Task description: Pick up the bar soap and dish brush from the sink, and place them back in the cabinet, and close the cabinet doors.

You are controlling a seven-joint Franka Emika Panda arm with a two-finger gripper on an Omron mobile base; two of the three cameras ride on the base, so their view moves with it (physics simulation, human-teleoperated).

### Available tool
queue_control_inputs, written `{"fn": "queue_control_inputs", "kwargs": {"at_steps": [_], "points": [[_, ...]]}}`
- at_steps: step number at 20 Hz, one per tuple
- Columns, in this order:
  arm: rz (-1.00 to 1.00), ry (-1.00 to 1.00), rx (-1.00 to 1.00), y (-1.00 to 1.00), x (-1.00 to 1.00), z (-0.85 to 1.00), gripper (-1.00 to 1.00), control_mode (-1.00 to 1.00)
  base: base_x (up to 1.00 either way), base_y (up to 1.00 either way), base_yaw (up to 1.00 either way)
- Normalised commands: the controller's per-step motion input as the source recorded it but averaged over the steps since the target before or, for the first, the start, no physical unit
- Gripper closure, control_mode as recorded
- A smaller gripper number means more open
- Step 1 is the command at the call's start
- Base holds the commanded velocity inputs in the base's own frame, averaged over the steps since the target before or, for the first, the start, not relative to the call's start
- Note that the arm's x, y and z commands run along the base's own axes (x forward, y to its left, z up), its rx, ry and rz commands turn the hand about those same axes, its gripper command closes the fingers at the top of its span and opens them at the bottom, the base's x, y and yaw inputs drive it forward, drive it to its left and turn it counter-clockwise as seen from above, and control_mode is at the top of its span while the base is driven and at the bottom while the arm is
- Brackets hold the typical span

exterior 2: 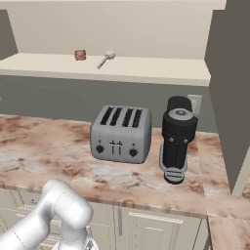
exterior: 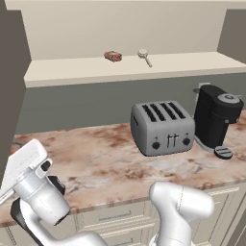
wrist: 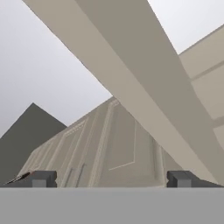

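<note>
A simulated kitchen with a marbled pink-brown table [exterior: 105,163] running across the scene, cream drawer fronts [exterior 2: 161,229] sitting below its front edge, and a grey wall rising behind it. Nearest the camera, the white arm [exterior: 43,197] is bending low at the left of the left base view. In the hand view, the claw [wrist: 111,178] is pointing at a cream panelled cabinet door [wrist: 118,144], its 2 dark fingertips [wrist: 41,178] standing wide apart with nothing between them.

Farther back on the table, a silver 4-slot toaster [exterior: 162,127] is standing, and just beside it, on its right, a black coffee machine [exterior: 217,119].

Farthest back and above the grey wall, the cabinet [exterior: 129,29] is standing open, showing its beige shelf. The bar soap [exterior: 113,56] is lying on that shelf, and the dish brush [exterior: 144,56] is lying near it to the right, the 2 apart.
</note>
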Motion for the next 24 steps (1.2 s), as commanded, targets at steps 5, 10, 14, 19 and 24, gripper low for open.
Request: {"fn": "queue_control_inputs", "kwargs": {"at_steps": [5, 10, 14, 19, 24], "points": [[0.03, 0.0, 0.0, 0.0, 0.0, 0.15, -1.0, -1.0, 0.0, 0.0, 0.0], [0.03, 0.0, 0.01, 0.0, 0.0, 0.17, -1.0, -1.0, 0.0, 0.0, 0.0], [0.03, 0.0, 0.03, 0.0, 0.0, 0.22, -1.0, -1.0, 0.0, 0.0, 0.0], [0.03, 0.0, 0.03, 0.0, 0.0, 0.22, -1.0, -1.0, 0.0, 0.0, 0.0], [0.04, 0.0, 0.0, 0.0, 0.03, 0.06, -1.0, -1.0, 0.0, 0.0, 0.0]]}}
